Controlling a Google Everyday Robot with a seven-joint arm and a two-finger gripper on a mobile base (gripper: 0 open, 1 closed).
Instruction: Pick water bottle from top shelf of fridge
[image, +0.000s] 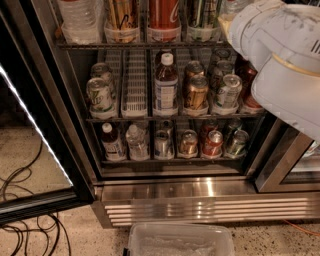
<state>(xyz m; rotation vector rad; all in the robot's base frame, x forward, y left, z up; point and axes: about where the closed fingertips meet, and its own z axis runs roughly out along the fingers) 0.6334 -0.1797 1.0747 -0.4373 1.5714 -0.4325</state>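
The fridge (200, 205) stands open, its glass door (30, 130) swung out to the left. On the top shelf (150, 45) a clear ribbed water bottle (77, 20) stands in the far-left lane; only its lower body shows and its cap is cut off by the frame's top edge. To its right stand tall cans in clear lane cups (121, 32). My white arm (280, 55) fills the upper right, in front of the right end of the top shelf. The gripper itself is mostly out of view, past or behind the arm.
The middle rack holds a brown-liquid bottle with a white cap (165, 82) and several cans (100, 95). The bottom rack holds small bottles (112, 142) and cans. A clear plastic bin (180, 240) sits on the floor in front. Black cables (25, 225) lie at lower left.
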